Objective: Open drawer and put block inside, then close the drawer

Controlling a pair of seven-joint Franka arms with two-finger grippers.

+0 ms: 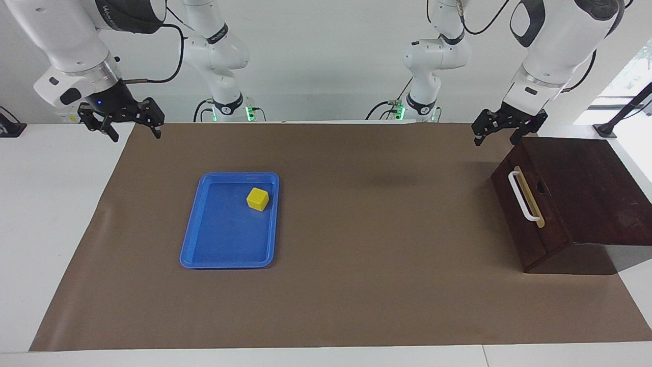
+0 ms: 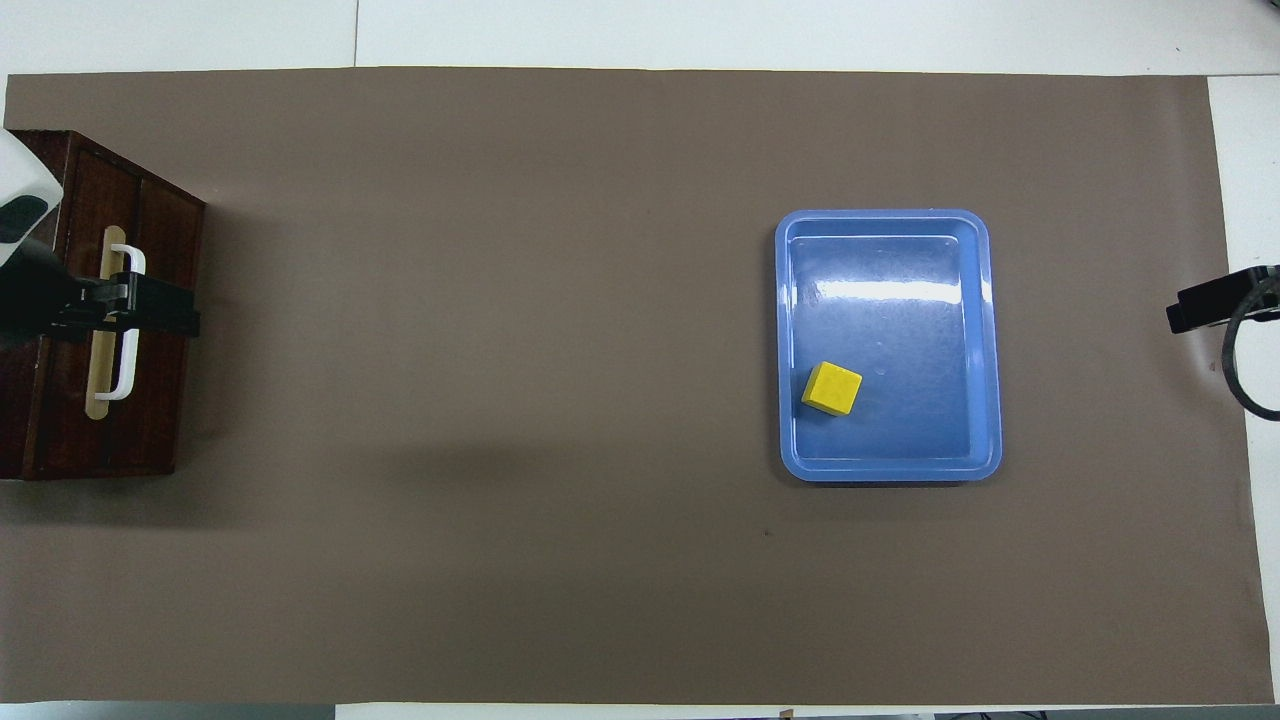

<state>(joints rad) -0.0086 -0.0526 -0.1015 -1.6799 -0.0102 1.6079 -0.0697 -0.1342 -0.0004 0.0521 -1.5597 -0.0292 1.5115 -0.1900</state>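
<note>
drawer closed, block in tray: approach to the handle

the drawer (image 1: 530,214) sits shut in its dark wooden box (image 1: 586,188) at the left arm's end of the table (image 1: 356,306). its white bar handle (image 1: 523,196) faces the middle of the table. the block (image 1: 257,199) lies in the blue tray (image 1: 204,250), toward the right arm's end, well apart from the drawer.

the left gripper (image 1: 501,131) hangs in the air with its jaws wide and empty, over the middle of the drawer's handle side. the overhead view shows it across the handle, but the facing view shows it raised and not touching. the right gripper (image 1: 133,129) waits over the brown mat's edge, jaws wide and empty, well apart from the tray.

the step in hand is judged to be opening the drawer. recommended procedure:
- lower the left gripper until one finger sits each side of the bar, near its middle.
- close fully before pulling.
- pull straight out along the drawer's own line, toward the middle of the table; an angled pull may bind the drawer or drag the box.
- open far enough to leave room for the block.
</note>
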